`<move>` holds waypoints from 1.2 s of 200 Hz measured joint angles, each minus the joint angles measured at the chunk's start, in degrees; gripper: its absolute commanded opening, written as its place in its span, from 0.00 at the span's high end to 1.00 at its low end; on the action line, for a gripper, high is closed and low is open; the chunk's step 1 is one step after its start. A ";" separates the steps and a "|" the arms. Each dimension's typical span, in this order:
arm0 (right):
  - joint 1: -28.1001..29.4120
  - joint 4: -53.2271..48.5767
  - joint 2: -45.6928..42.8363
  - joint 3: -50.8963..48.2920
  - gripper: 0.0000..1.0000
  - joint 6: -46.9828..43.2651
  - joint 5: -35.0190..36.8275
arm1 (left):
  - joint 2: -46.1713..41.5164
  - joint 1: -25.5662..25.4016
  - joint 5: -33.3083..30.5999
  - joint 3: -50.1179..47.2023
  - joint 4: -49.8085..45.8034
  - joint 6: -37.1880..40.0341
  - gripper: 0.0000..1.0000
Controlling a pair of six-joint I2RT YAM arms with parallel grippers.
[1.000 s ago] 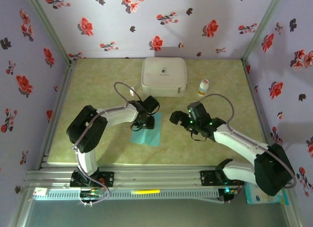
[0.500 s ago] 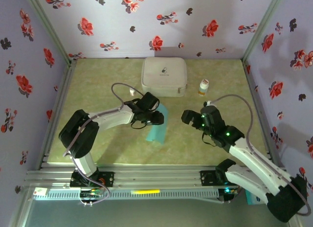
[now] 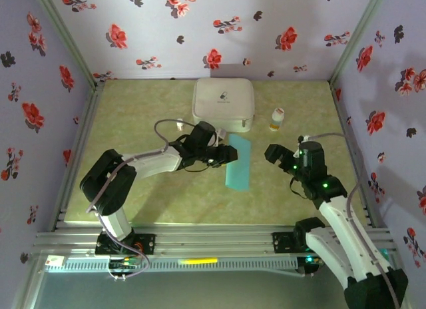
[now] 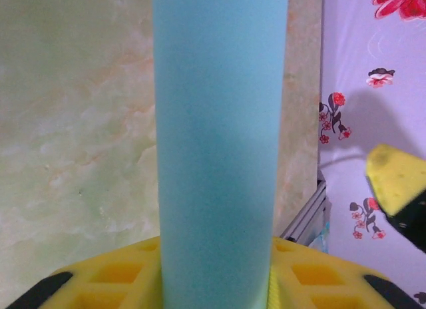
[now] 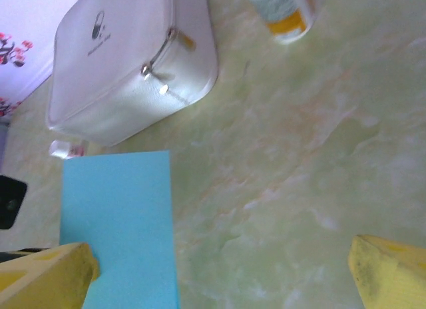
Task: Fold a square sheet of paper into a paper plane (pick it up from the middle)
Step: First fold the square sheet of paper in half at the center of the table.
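Currently: square sheet of paper (image 3: pixel 238 164) pinched between left gripper (image 3: pixel 221 156) jaws; right gripper (image 3: pixel 277 158) spread wide, opposite. Advice: pinch firmly, lower flat.

We seem to be in a robotics lab's test booth, dressed up as a home: floral wallpaper panels (image 3: pixel 200 29) hung on aluminium frame posts (image 3: pixel 65 36), a marble-patterned tabletop (image 3: pixel 133 116), and left arm (image 3: pixel 153 159) and right arm (image 3: pixel 336 212) bolted to a slotted rail (image 3: pixel 213 239).
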 measured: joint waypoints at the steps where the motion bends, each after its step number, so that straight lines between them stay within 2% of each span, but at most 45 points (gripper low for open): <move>1: -0.04 0.15 0.07 -0.13 0.03 0.07 -0.26 | 0.00 0.00 0.04 -0.13 0.17 -0.15 0.64; 51: -0.39 14.14 3.74 -7.32 0.06 8.13 -14.69 | 2.36 0.02 -0.22 -5.66 4.96 -3.15 0.64; 67: 0.17 16.94 5.73 -7.93 0.06 9.60 -17.40 | 3.45 0.02 -0.87 -6.47 5.11 -3.17 0.64; 76: 0.85 17.88 7.19 -7.85 0.10 9.73 -18.10 | 3.91 0.02 -1.14 -6.78 5.11 -3.15 0.64; 123: 6.80 14.27 12.74 -5.27 0.12 10.62 -12.44 | 4.13 0.59 -3.98 -8.00 4.94 -2.80 0.61; 175: 11.19 17.05 17.42 -5.27 0.17 11.45 -11.58 | 4.13 1.53 -7.58 -7.85 0.83 -0.44 0.53; 216: 12.37 18.78 19.63 -5.27 0.20 11.76 -11.04 | 3.91 1.53 -10.08 -6.21 -3.52 2.01 0.44; 240: 12.68 20.00 20.04 -5.27 0.24 11.96 -10.97 | 2.45 1.53 -12.50 -6.01 -6.23 3.19 0.43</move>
